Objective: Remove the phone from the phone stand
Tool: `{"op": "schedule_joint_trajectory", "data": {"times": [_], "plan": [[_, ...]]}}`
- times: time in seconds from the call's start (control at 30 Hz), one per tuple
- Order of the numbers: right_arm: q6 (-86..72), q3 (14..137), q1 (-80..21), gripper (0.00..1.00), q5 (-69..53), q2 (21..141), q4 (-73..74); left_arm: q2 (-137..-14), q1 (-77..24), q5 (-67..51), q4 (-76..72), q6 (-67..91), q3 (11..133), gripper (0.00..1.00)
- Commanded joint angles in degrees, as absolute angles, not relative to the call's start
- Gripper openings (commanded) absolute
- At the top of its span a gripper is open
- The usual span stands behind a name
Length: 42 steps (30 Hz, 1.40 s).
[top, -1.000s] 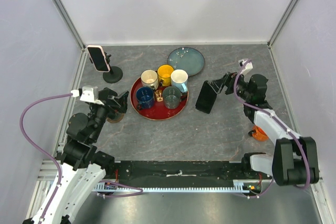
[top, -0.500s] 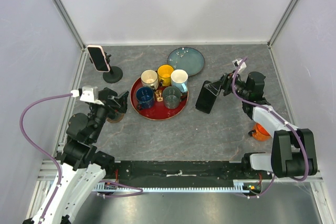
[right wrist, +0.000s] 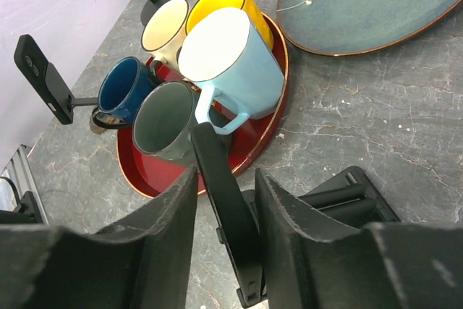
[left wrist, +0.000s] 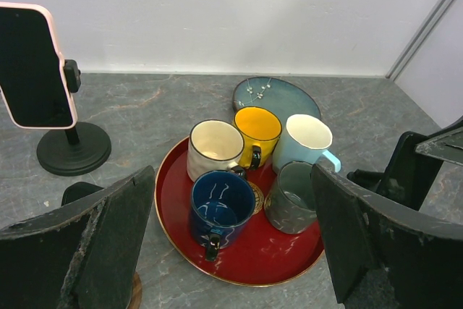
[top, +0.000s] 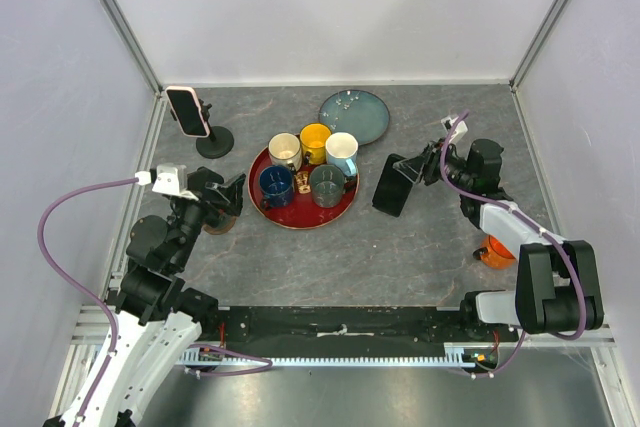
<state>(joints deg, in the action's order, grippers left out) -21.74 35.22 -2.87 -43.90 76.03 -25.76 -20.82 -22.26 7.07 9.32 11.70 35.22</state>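
A black phone (top: 392,187) leans on its dark stand (right wrist: 354,193) just right of the red tray. My right gripper (top: 408,165) has come in from the right, and its two fingers are closing around the phone's upper edge (right wrist: 228,193), not yet shut on it. The phone still rests in the stand. At the far left a second phone in a pink case (top: 187,111) sits clamped on a round-based black stand (top: 214,142). My left gripper (top: 228,205) hovers open, left of the tray, holding nothing.
The red tray (top: 300,224) carries several mugs: cream, yellow, light blue, dark blue and grey. A blue-green plate (top: 355,112) lies behind it. An orange object (top: 493,252) sits by the right arm. A wooden disc (top: 222,224) lies under the left gripper.
My right gripper has slid a little left over the black phone's top edge and its fingers are closing in on the phone. The left arm has stayed still.
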Motion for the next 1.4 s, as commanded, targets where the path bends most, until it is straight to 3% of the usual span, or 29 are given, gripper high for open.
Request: {"op": "schedule_joint_trajectory", "data": {"times": [0.0, 0.13, 0.33, 0.73, 0.97, 1.37], "plan": [[-20.83, 35.07, -2.64, 0.4, -44.65, 75.76, -29.09, -20.48, -22.41, 5.98, 7.65, 10.9, 35.16, 0.95], [-21.44, 35.51, -2.64, 0.22, -44.91, 74.62, -30.06, -20.48, -22.41, 5.89, 7.73, 10.99, 35.16, 0.95], [-22.06, 36.56, -2.64, 0.08, -44.83, 72.52, -31.46, -20.48, -22.41, 5.89, 7.65, 10.99, 35.24, 0.95], [-22.85, 37.53, -2.55, 0.0, -37.89, 66.02, -33.84, -20.39, -22.41, 5.71, 7.73, 10.99, 35.16, 0.95], [-23.99, 41.13, -5.0, 0.0, -40.61, 61.88, -25.68, -20.65, -22.33, 5.62, 7.73, 10.99, 35.16, 0.95], [-26.99, 28.84, -16.0, 0.0, -45.78, 59.07, -19.52, -20.92, -22.32, 5.89, 7.73, 10.9, 35.16, 0.94]]}}
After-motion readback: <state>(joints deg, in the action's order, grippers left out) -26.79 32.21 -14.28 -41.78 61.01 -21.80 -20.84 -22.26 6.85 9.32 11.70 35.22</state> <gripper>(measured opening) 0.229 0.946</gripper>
